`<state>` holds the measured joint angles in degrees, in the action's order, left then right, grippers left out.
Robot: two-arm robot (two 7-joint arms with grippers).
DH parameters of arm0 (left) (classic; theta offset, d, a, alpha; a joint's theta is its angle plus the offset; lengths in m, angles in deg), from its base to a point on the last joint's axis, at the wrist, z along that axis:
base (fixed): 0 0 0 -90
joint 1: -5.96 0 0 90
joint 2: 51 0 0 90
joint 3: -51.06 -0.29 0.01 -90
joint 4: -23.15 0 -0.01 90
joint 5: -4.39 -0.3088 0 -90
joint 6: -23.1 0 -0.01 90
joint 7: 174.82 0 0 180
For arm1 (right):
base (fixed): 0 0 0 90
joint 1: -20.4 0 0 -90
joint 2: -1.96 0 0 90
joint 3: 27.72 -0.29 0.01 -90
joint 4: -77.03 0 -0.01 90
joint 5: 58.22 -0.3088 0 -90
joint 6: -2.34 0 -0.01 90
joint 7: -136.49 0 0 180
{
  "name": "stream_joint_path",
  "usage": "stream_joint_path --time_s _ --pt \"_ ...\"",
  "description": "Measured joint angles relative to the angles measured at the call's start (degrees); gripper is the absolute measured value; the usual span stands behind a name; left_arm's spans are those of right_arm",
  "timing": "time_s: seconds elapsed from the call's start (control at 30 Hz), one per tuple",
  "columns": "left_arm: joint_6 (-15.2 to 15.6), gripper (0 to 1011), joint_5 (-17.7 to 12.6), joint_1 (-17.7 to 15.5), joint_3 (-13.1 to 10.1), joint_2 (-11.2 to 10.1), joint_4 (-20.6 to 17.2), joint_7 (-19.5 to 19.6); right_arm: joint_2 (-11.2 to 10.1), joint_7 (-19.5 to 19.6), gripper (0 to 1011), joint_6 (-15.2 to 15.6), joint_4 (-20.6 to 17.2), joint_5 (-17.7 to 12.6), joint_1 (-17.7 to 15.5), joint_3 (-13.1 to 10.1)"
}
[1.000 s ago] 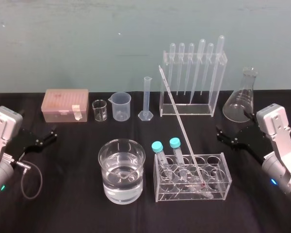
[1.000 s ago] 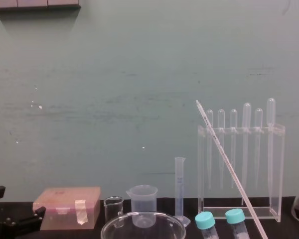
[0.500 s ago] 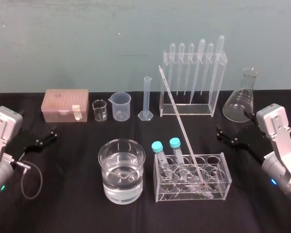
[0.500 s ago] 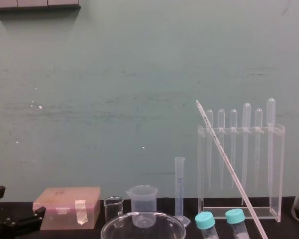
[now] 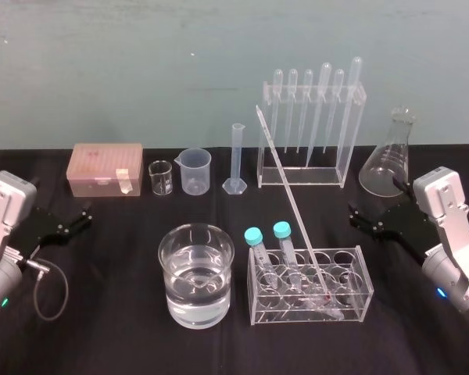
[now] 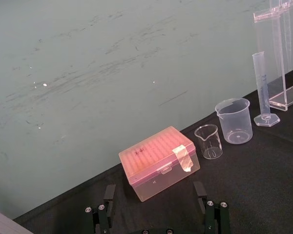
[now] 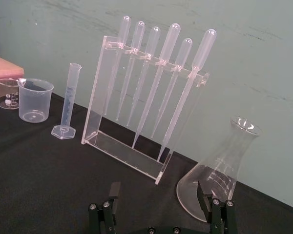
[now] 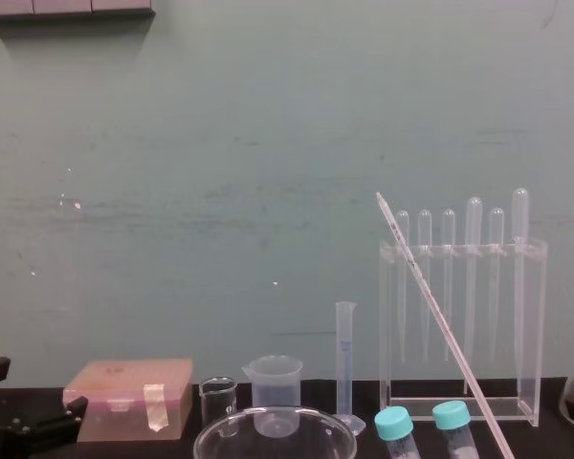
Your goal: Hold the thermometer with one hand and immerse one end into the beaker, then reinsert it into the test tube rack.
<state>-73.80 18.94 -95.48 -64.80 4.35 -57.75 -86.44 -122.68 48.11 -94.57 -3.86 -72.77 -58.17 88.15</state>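
Both grippers idle and wide open; thermometer not yet picked up.

Left gripper (image 5: 75, 219), left edge of the head view: fingers (image 6: 107, 202) spread wide, nothing between them, low over the black cloth. Right gripper (image 5: 355, 217), right edge: same, jaws gaping and empty, facing in toward the middle. Between them, centre-right foreground, the thermometer (image 5: 292, 201) stands in the test tube rack (image 5: 352, 301), foot down among the holes beside two blue-capped tubes (image 5: 254, 238), top end tilted up and left across the pipette stand (image 5: 346, 160) behind. The beaker (image 5: 196, 312), part full of water, sits just left of the rack, apart from it. As I read it, nothing is done: grasp, lift, dip and reinsertion are all left. The right gripper is nearer the rack, but either could reach.
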Motion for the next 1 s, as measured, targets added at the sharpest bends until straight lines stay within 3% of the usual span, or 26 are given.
stream_joint_path --time_s 0.53,0.67,0.8,0.83,0.87,0.97,1.0 --pt "0.0 1008 0.0 0.0 0.0 0.0 0.0 0.0 0.0 0.0 1003 0.0 0.0 0.0 0.0 0.0" --pt "0.0 1008 0.0 0.0 0.0 0.0 0.0 0.0 -0.84 -2.48 1003 0.3 -0.58 -0.45 0.54 -0.94" --pt "0.0 1008 0.0 0.0 0.0 0.0 0.0 0.0 -1.81 -7.0 1003 2.13 -2.84 -5.41 0.53 -3.54" --pt "0.0 1008 0.0 0.0 0.0 0.0 0.0 0.0 -2.26 -9.29 1003 3.57 -4.12 -8.32 0.45 -4.83" --pt "0.0 1008 0.0 0.0 0.0 0.0 0.0 0.0 -2.26 -9.29 1003 3.57 -4.12 -8.32 0.45 -4.83" --pt "0.0 1008 0.0 0.0 0.0 0.0 0.0 0.0 -3.23 -14.89 1003 9.08 -7.59 -15.85 0.34 -7.89" --pt "0.0 1008 0.0 0.0 0.0 0.0 0.0 0.0 -3.34 -15.79 1003 10.12 -8.11 -17.01 0.36 -8.22"
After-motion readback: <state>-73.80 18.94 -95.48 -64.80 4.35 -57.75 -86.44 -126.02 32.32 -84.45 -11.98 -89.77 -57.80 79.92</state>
